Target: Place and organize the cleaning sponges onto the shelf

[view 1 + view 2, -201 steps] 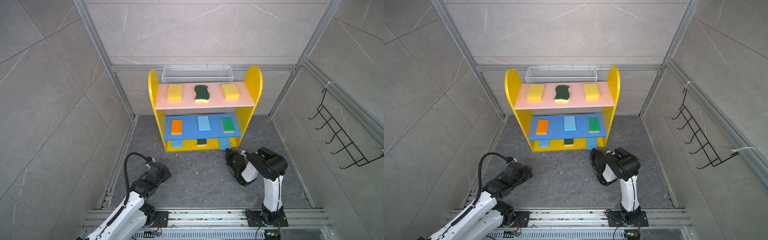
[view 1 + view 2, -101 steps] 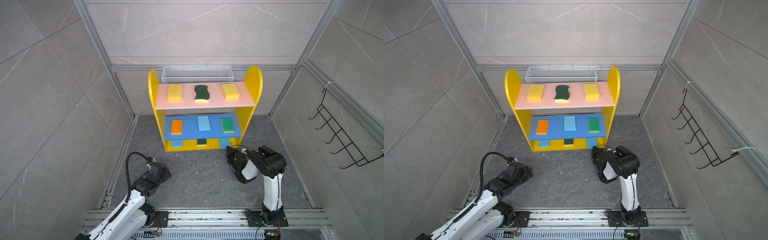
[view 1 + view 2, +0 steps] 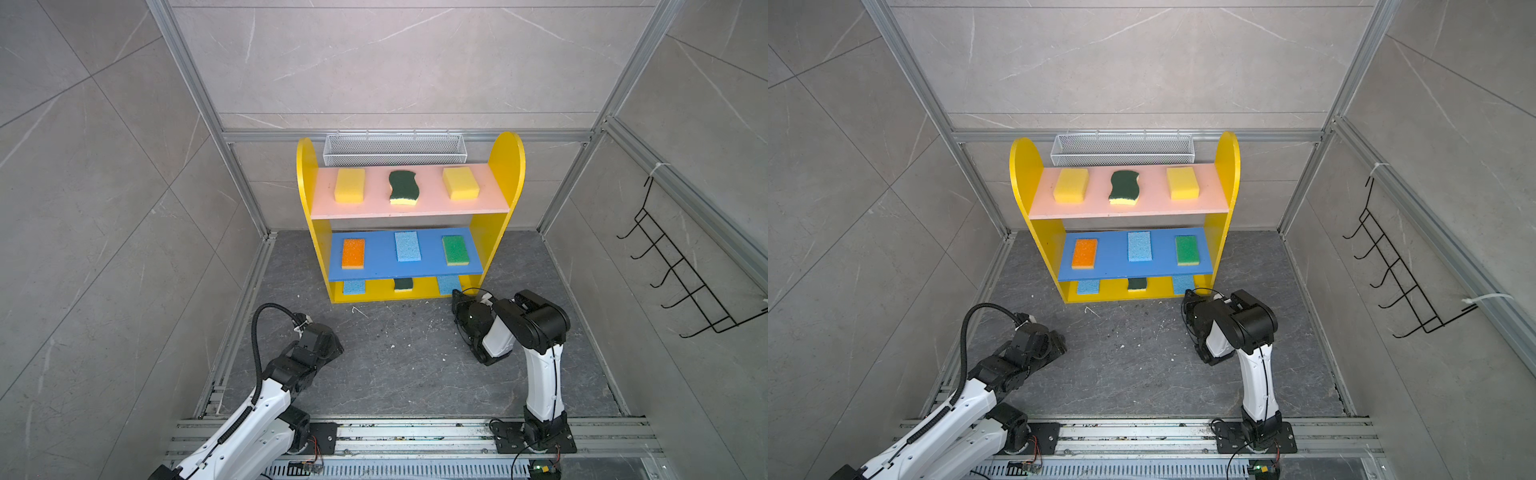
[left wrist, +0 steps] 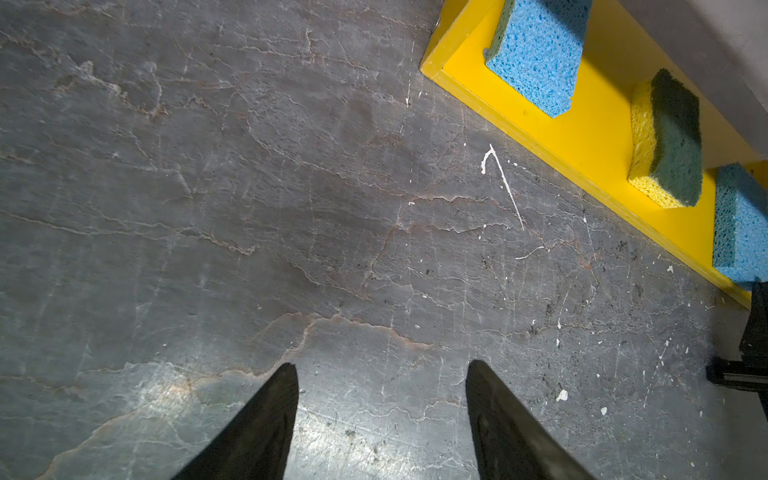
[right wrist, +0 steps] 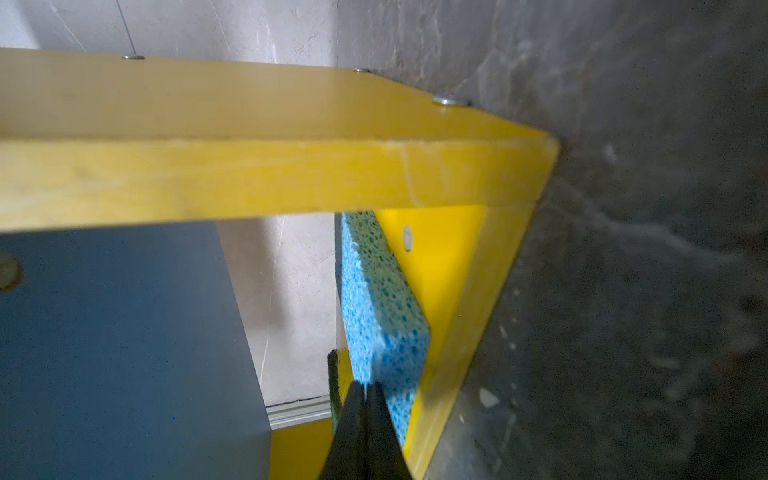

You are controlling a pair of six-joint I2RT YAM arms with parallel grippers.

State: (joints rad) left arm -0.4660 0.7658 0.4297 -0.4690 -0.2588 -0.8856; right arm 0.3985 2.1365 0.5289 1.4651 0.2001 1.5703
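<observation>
- You have three light blue sponges (image 3: 407, 246) (image 3: 354, 286) (image 3: 448, 284).
- You have two thick yellow sponges (image 3: 350, 185) (image 3: 460, 183) and two dark-green-on-yellow scourers (image 3: 403, 187) (image 3: 403, 284).
- You have one orange sponge (image 3: 353, 253) and one bright green sponge (image 3: 455, 250).
- You also have one yellow shelf (image 3: 505, 166), one white mesh basket (image 3: 395, 149) and one black hook rack (image 3: 681, 282).

Shelf (image 3: 505, 166) at the back wall (image 3: 395, 62), wire basket (image 3: 392, 151) behind its top. Upper board (image 3: 428, 205): upper scourer (image 3: 402, 187) between two upper sponges (image 3: 349, 185). Middle board (image 3: 382, 262): three middle sponges (image 3: 407, 246) abreast. Base (image 3: 424, 291): lower scourer (image 3: 403, 284) between base sponges (image 3: 354, 286), my right pincer (image 5: 365, 390) just before the right one.
</observation>
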